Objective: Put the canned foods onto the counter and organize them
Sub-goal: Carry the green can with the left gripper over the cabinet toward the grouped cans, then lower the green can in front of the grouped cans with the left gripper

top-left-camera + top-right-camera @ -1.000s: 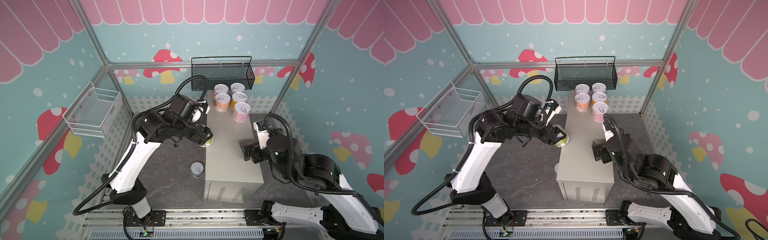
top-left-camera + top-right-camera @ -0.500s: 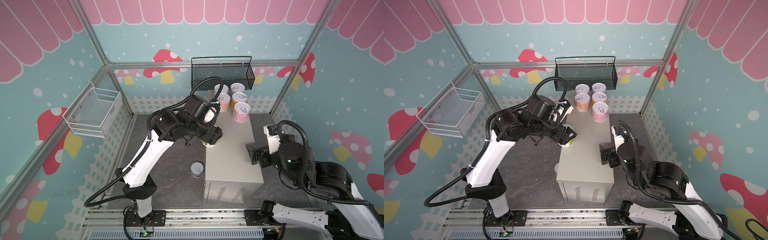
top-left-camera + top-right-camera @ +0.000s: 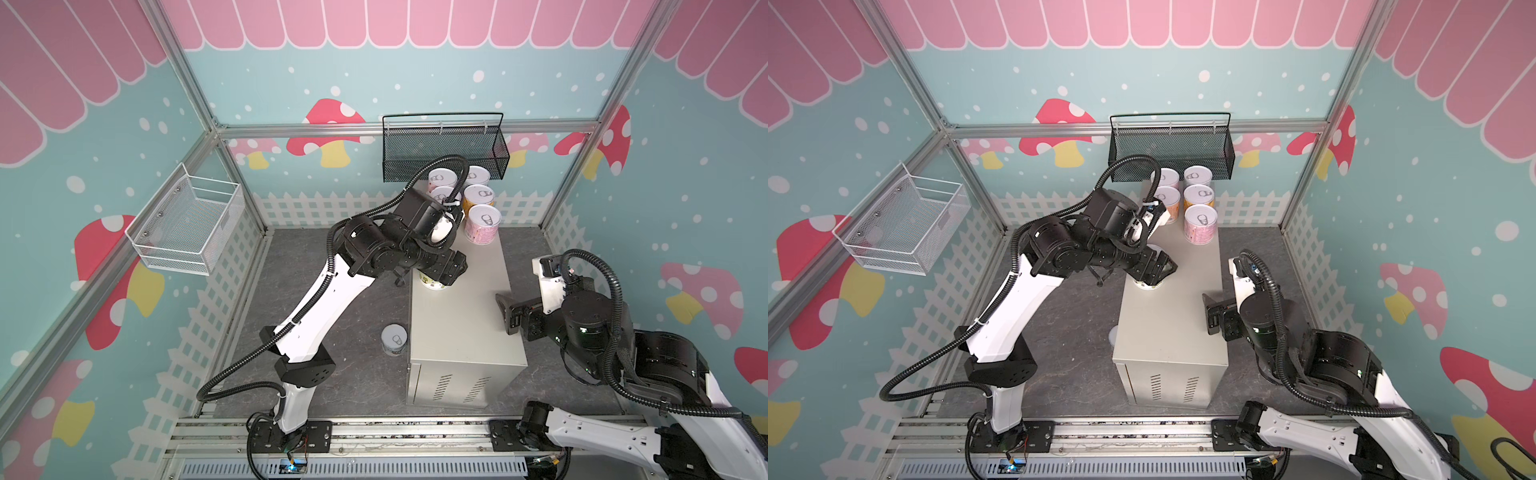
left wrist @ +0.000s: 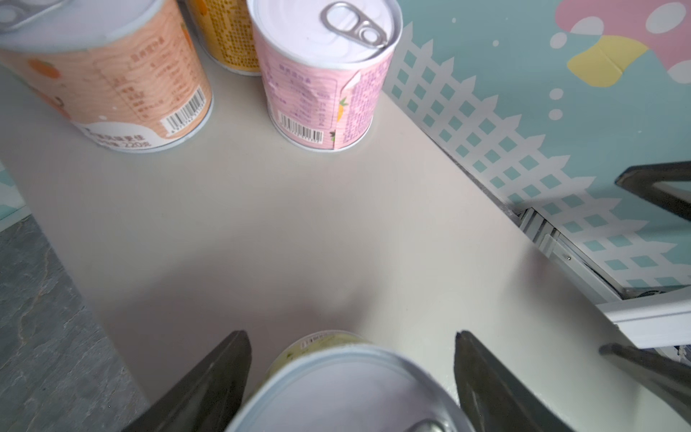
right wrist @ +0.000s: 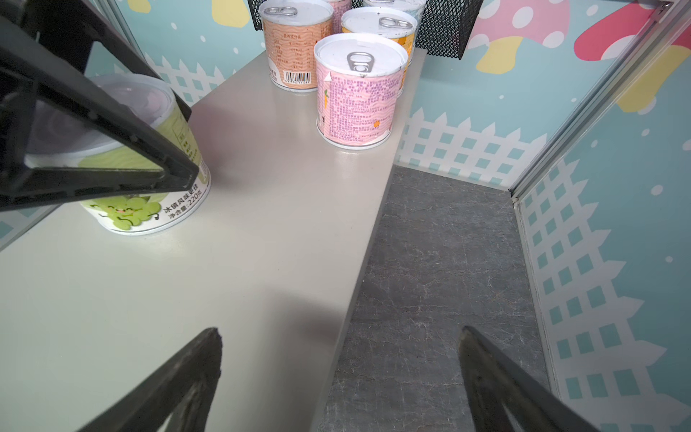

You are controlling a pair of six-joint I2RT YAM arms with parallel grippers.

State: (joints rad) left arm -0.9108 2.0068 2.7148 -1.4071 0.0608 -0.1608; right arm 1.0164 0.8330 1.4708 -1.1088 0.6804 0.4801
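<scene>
The short green-labelled silver-lidded can (image 5: 149,209) stands on the beige-grey metal counter (image 5: 261,232), between the parted jaws of the left gripper (image 4: 351,336). The right gripper (image 5: 340,331) gapes empty, well apart.

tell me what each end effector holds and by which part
Nothing is held. The left end effector straddles the green can with open jaws; the can stands on the counter. The right end effector is open and empty.
</scene>
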